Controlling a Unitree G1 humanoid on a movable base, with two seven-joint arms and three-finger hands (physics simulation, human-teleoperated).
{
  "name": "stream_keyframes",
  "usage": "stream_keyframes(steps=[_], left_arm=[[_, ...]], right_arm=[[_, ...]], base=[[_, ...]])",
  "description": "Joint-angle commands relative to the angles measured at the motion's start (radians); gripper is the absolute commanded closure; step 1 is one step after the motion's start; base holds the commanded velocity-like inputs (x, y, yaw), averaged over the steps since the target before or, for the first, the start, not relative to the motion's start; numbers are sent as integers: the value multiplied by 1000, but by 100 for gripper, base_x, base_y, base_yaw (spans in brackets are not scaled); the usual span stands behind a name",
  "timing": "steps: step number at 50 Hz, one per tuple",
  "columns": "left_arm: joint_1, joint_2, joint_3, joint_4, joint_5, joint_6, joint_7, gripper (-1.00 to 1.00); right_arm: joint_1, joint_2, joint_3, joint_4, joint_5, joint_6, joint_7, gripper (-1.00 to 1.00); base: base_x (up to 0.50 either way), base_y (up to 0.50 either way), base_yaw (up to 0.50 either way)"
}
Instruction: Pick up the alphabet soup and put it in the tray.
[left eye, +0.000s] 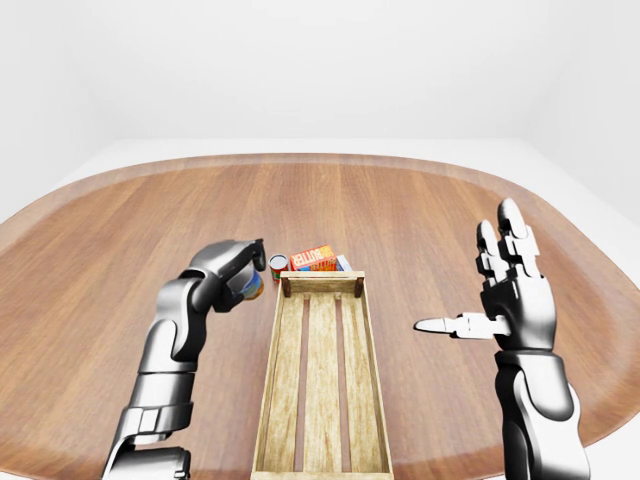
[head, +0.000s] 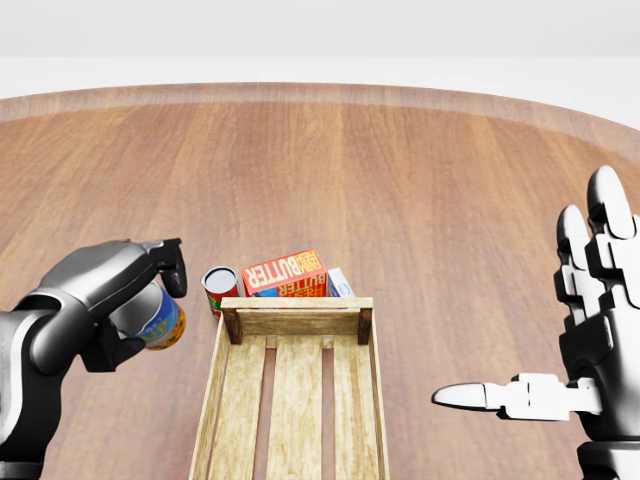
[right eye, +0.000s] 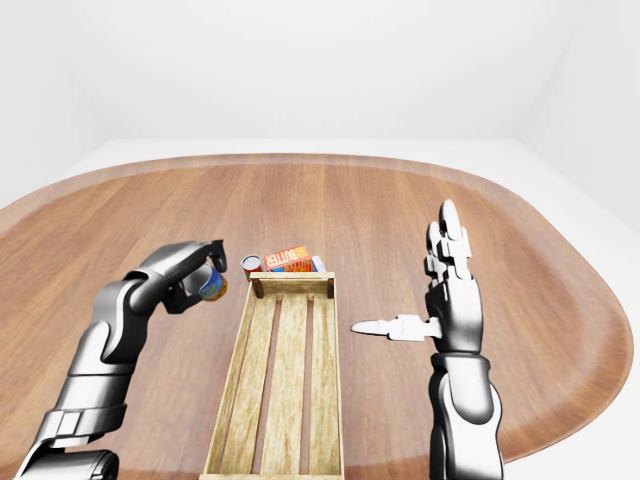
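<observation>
My left hand is shut round a can with a blue and yellow label, the alphabet soup, and holds it above the table just left of the tray's top-left corner. The wooden slatted tray lies lengthwise in the middle of the view and has nothing in it. My right hand is open, fingers spread upward and thumb pointing left, hovering to the right of the tray and holding nothing.
A small red can stands against the tray's top end, next to an orange butter box and a pale blue box. The round wooden table spreads wide around them.
</observation>
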Motion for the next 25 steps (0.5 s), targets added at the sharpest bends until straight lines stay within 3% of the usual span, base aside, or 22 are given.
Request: stream_keyframes(steps=[1,10,17,21,25], left_arm=[[27,-108,-49,-225,15,-40,-98,92],[58,-199,-134,-208,124,-40,-94,92],[22,-240,-172,-155,189,-40,-83,93],[33,-268,-192,-151,201,-40,-98,93],[49,-283,-223,-105,250,-40,-67,93]], right_arm=[[2,1,4,-21,4,0,1,-100],[-7,-2,10,-6,4,0,1,-100],[-4,-1,9,-3,4,0,-1,-100],[0,1,8,-1,6,0,0,-100],[1,2,11,5,2,0,-2,-100]], base=[[0,0,0],[0,0,0],[0,0,0],[0,0,0],[0,0,0]])
